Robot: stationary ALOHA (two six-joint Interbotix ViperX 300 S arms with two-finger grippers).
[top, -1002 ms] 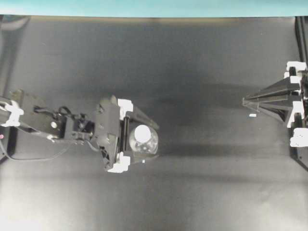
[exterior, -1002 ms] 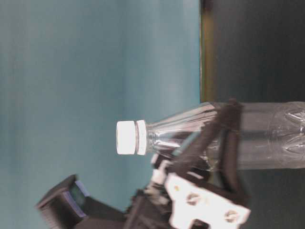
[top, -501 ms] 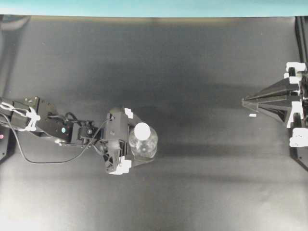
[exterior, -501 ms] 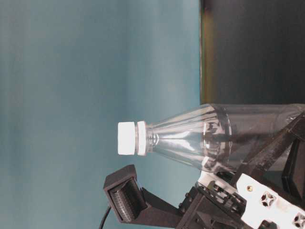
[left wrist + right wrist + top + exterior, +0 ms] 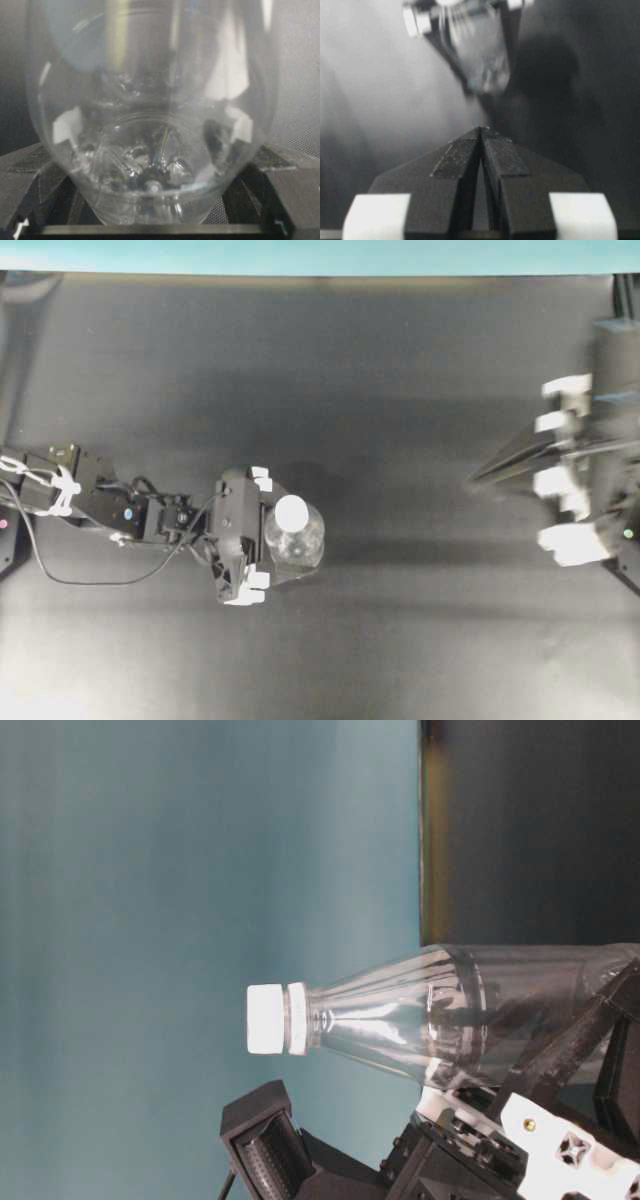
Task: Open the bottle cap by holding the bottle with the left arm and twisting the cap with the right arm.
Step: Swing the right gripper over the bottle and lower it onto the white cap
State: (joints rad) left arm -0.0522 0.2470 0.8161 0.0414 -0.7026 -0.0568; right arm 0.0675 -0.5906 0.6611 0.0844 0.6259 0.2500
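Observation:
The clear bottle [image 5: 296,545] stands upright left of centre on the black table, its white bottle cap [image 5: 292,512] on top. From table level the bottle [image 5: 450,1010] and the bottle cap [image 5: 265,1018] show against the teal wall. My left gripper [image 5: 285,537] is open around its lower body. In the left wrist view the bottle [image 5: 150,125] fills the frame, with a black finger low on each side [image 5: 30,175]; I cannot tell whether they touch it. My right gripper [image 5: 482,474], blurred, is shut and points left, far from the bottle. Its tips [image 5: 481,131] meet and hold nothing.
The black tabletop [image 5: 400,390] lies between the two arms. A teal wall [image 5: 300,255] runs along the far edge. A loose black cable [image 5: 90,578] trails under the left arm.
The left gripper dropped to the bottle's lower body and its jaws have narrowed around it. The right arm, still until half a second ago, has swung left toward the middle.

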